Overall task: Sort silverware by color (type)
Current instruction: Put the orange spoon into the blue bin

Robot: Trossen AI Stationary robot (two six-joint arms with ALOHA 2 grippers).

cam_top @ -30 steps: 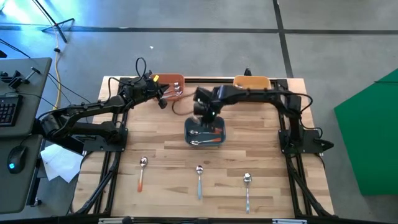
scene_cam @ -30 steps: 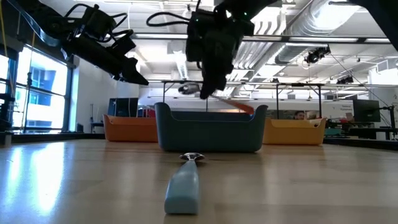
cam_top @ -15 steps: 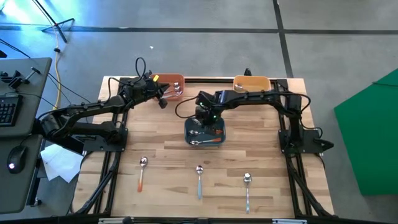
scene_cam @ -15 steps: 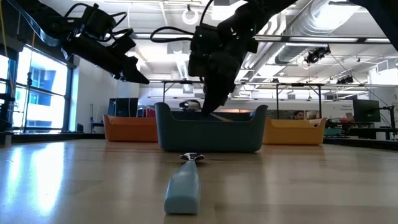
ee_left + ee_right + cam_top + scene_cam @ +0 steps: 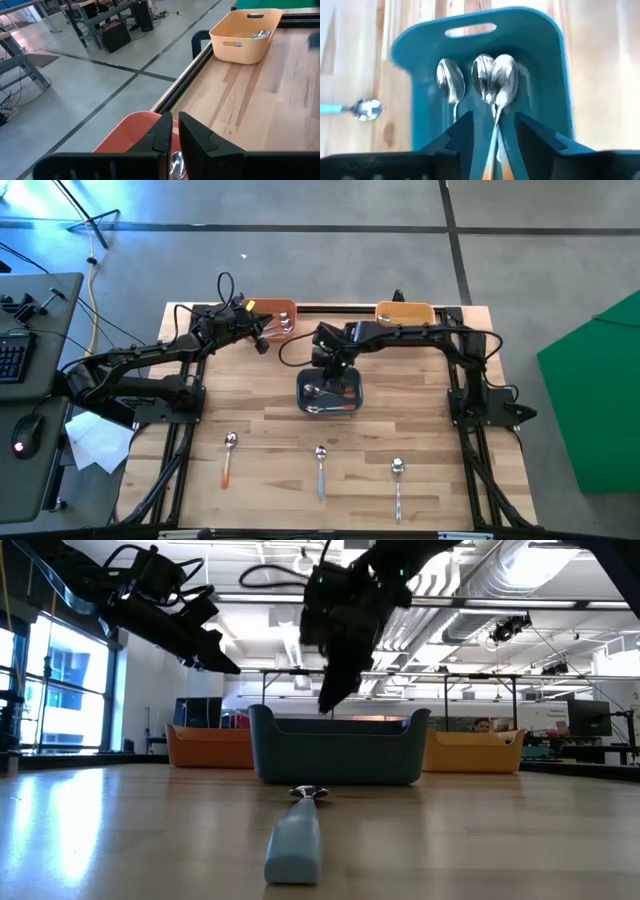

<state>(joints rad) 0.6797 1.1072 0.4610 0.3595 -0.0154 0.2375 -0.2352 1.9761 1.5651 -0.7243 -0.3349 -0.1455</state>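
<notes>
A: Lying loose at frame bottom, three spoons [image 5: 320, 468]: light, stiff, slick; take the thin handles.
B: More in the blue bin [image 5: 352, 395], centre. Right gripper [image 5: 326, 369] above it, spread; left gripper [image 5: 262, 342], upper left, pressed together.

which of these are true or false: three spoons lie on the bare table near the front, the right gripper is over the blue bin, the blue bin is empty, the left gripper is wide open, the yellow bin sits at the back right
1. Three spoons lie on the bare table near the front: orange-handled spoon, blue-handled spoon, silver spoon. True.
2. The right gripper is over the blue bin. True.
3. The blue bin is empty. False: spoons lie inside it.
4. The left gripper is wide open. False: its fingers are shut, above the orange bin.
5. The yellow bin sits at the back right. True.
</notes>
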